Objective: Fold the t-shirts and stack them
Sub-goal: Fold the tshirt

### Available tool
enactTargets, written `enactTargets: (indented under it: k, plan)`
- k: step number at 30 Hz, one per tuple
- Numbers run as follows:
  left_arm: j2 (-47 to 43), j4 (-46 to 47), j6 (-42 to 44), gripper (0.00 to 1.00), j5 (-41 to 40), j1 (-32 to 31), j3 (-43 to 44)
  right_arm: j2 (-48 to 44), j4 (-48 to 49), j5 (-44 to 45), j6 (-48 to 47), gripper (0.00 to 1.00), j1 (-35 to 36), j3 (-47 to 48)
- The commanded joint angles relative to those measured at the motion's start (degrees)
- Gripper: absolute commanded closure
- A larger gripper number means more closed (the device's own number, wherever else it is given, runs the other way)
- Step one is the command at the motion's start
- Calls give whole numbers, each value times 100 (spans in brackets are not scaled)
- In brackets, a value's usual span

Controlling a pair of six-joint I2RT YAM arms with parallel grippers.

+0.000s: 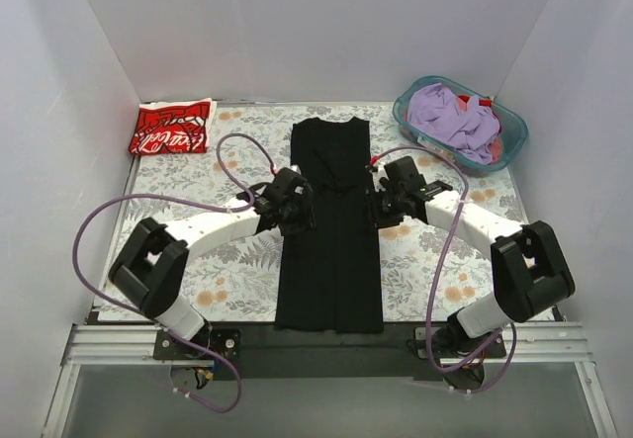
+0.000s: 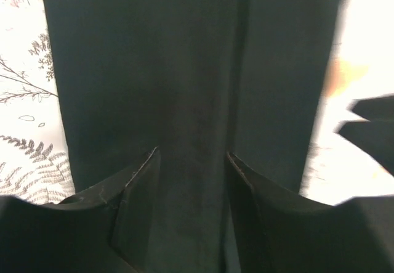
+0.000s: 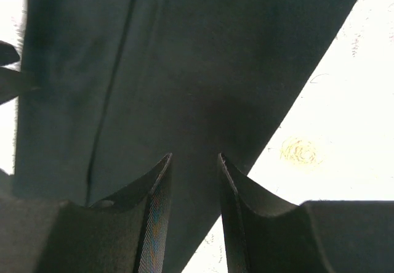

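While I watched from the top camera, the table [image 1: 445, 270] lay under a pale floral-print cover, closed in by plain white walls [image 1: 316, 23] at the back and on both sides. A plain black t-shirt [image 1: 331, 250], folded into a long narrow strip, ran down the middle from the far side to the near edge. A folded red t-shirt with white lettering [image 1: 170, 128] sat in the far left corner, well apart from it. In the far right corner stood a teal plastic basket [image 1: 514, 146], heaped with crumpled lilac cloth [image 1: 450, 117], with a bit of red fabric [image 1: 483, 102] at its back. The left gripper [image 1: 297, 206] sat at the strip's left edge and the right gripper [image 1: 381, 201] at its right edge, about halfway along.

Through the left wrist camera, I saw the left gripper [image 2: 192, 153] with its jaws parted over the black t-shirt [image 2: 184, 69], flat cloth showing in the gap and nothing pinched. Fern-patterned cover [image 2: 24, 100] showed to the left.

Through the right wrist camera, the right gripper [image 3: 194, 156] likewise had its jaws apart, more narrowly, above the black t-shirt [image 3: 184, 57] near its edge. Bright table cover [image 3: 345, 100] lay just beyond.
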Motion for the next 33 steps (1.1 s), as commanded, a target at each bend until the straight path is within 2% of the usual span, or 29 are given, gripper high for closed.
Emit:
enactTargets:
  k: [1, 13, 20, 24, 28, 30, 31, 33]
  plan:
    - [543, -87, 30, 56, -416, -112, 228, 291, -18, 487, -37, 58, 250, 291]
    - [2083, -8, 101, 60, -688, -94, 984, 1618, -53, 1287, -195, 58, 488, 1004]
    - [2831, -114, 153, 61, -601, 283, 1783, 2707, -141, 1692, -547, 59, 322, 2005]
    - [3086, -464, 233, 54, -557, 363, 2407, 2955, -378, 1684, -661, 58, 111, 2786]
    - [2587, -641, 171, 44, -504, 354, 2453, 2569, -895, 1465, -670, 57, 119, 2824]
    - [2018, -789, 83, 41, -557, 354, 2224, 2165, -1151, 1455, -626, 52, 110, 2675]
    - [1814, -869, 57, 37, -583, 354, 2110, 1833, -1361, 1150, -574, 44, 110, 2370]
    - [1216, -1167, -40, 34, -618, 319, 1750, 1436, -1512, 964, -495, 39, 119, 1947]
